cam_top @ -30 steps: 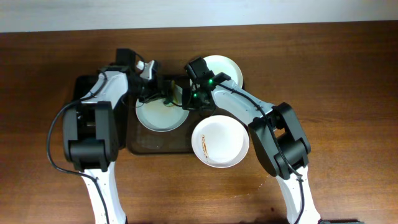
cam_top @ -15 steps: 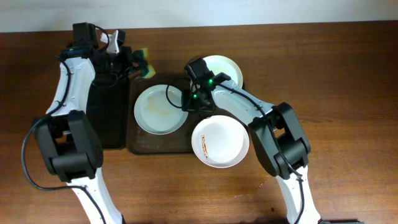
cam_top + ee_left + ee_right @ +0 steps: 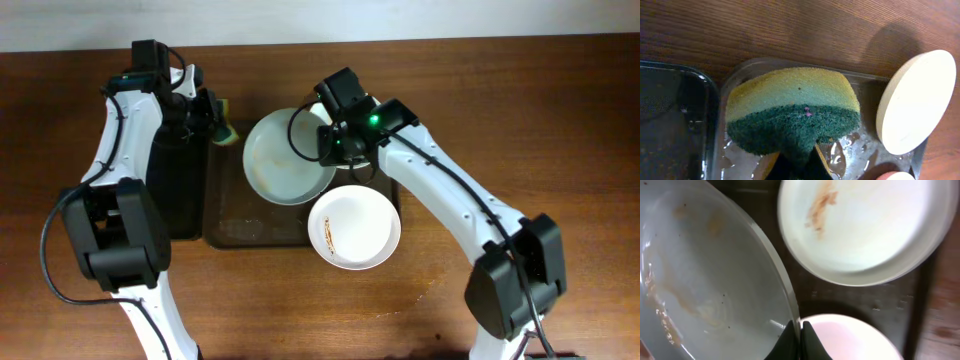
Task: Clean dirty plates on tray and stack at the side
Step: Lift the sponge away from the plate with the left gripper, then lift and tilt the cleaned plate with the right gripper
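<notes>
My right gripper (image 3: 335, 148) is shut on the rim of a white plate (image 3: 288, 156) and holds it tilted above the brownish tray (image 3: 250, 228). In the right wrist view the held plate (image 3: 705, 280) shows faint brown smears, with my fingers (image 3: 800, 330) pinching its edge. A second plate (image 3: 353, 228) with an orange smear lies at the tray's front right. A third smeared plate (image 3: 860, 225) lies at the back right, mostly hidden under my arm in the overhead view. My left gripper (image 3: 215, 122) is shut on a yellow-green sponge (image 3: 795, 105) over the tray's back left corner.
A smaller black tray (image 3: 180, 190) lies along the brown tray's left side, also in the left wrist view (image 3: 670, 115). The tray floor (image 3: 850, 155) is wet. The lifted plate shows as a broad oval in the left wrist view (image 3: 915, 100). Wooden table (image 3: 560, 120) surrounds both.
My left gripper pulled the sponge off the middle plate to the tray's back left corner. My right gripper then lifted that plate and moved it back and to the right.
</notes>
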Controlling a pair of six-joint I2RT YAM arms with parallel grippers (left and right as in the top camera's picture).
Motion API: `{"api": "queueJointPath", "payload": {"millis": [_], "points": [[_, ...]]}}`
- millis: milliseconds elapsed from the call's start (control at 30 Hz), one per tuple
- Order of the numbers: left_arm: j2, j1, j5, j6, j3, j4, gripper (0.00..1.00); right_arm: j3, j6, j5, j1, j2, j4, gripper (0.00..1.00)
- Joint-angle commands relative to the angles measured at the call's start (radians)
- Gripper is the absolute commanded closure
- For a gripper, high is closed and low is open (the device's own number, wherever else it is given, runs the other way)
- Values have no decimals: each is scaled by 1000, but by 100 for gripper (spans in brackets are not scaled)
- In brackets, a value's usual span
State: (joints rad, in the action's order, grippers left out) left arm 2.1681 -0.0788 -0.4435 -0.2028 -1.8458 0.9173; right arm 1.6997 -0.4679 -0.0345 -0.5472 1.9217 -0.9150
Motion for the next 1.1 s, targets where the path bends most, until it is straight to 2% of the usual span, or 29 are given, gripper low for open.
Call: {"api": "queueJointPath", "payload": {"millis": [0,100,333,533,833,1067], "points": [[-22,-2,47,17,-10,-2,99,1,4,-206,-51,-38,-29,96],[-22,-2,49,17,-10,-3,99,1,4,-350,-122,-38,-39,96],[-22,-2,68,17,-6,-2,99,1,4,-910,-339,-38,-35,96],[-22,-2,68,17,-6,-2,99,1,4,-1281,-461,-38,33,96],[-22,-2,68,17,-6,1,99,1,4,-1487,-518,-38,79,96],[-22,-2,68,17,-6,1,99,1,4,-1508,-520,-38,86,96]]}}
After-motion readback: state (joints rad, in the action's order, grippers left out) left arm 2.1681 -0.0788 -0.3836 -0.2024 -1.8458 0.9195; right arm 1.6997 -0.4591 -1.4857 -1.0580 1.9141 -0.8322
